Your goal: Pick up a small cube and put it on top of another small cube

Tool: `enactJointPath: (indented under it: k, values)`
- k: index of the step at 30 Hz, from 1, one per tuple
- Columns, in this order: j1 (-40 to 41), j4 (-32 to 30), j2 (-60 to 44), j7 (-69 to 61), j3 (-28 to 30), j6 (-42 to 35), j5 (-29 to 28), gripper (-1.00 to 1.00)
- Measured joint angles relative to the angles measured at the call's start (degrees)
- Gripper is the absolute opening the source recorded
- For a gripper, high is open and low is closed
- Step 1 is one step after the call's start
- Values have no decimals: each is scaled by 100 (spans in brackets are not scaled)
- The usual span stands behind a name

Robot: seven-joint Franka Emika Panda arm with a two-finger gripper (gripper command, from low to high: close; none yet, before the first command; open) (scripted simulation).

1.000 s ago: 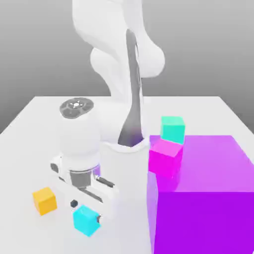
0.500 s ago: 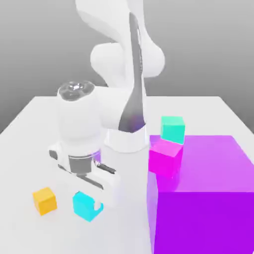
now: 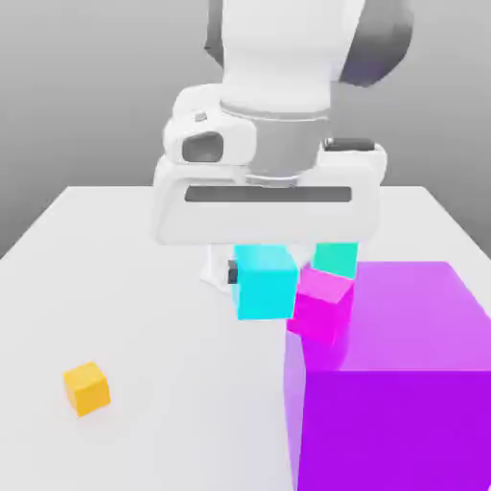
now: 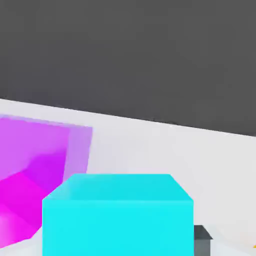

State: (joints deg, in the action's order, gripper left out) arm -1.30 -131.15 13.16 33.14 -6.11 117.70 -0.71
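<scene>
Since a second ago the white two-finger gripper [image 3: 266, 278] has risen to frame centre — clamped on the small bright cyan cube [image 3: 266, 281], carried directly beneath it.

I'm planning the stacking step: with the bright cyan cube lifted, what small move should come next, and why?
Probably carry it across toward the small magenta cube, keeping it raised. The pincer is shut on the small bright cyan cube, which hangs above the white table near the magenta cube, while the orange one sits alone toward the exterior view's left.
</scene>
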Motion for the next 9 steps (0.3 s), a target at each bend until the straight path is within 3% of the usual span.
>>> enactJointPath:
  k: [2, 5, 6, 9]
  values:
    - [-161, 38, 203, -426, -2, -229, 192, -100]
    - [-193, -327, 69, -567, -8, 288, 269, -100]
    - [-191, -468, -6, -575, -18, 504, 273, 100]
    - [-191, -468, -6, -575, -18, 503, 273, 100]
